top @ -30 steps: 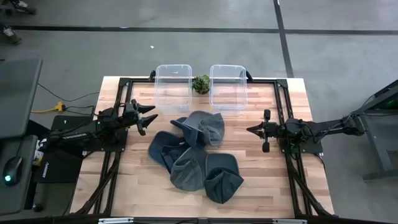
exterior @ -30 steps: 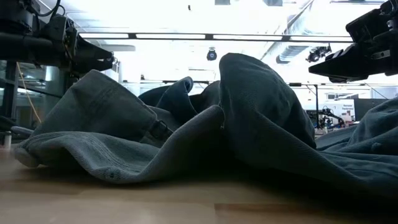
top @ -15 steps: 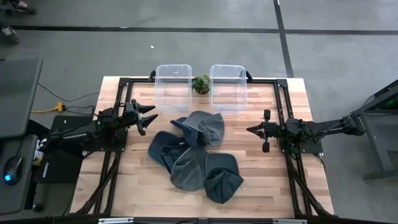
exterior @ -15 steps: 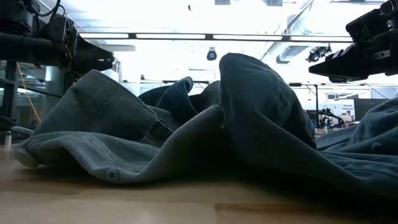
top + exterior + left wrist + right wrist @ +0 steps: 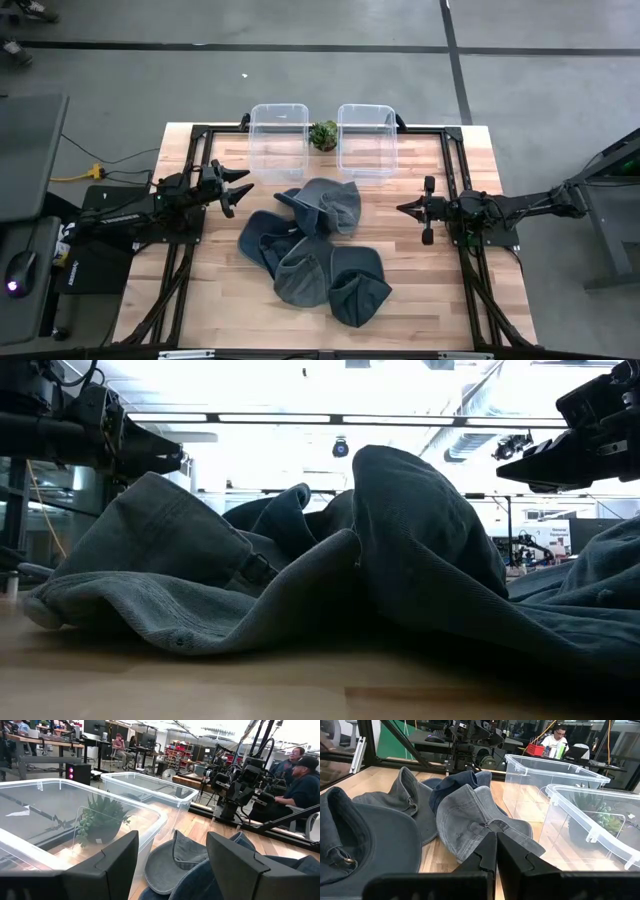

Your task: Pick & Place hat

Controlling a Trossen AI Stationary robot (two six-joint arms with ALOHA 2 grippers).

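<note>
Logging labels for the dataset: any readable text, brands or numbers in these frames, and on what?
None readable.
Hats: no visible label or logo.
Bins: clear plastic, unmarked.
Left gripper and right gripper: no legible markings.
Background room gear in the wrist views: any signs too small to read.

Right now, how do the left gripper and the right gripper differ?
The left gripper is open, its fingers spread; the right gripper is shut. The left gripper sits near the left bin; the right gripper sits farther from the right bin. Both point toward the pile of hats and hold nothing.
</note>
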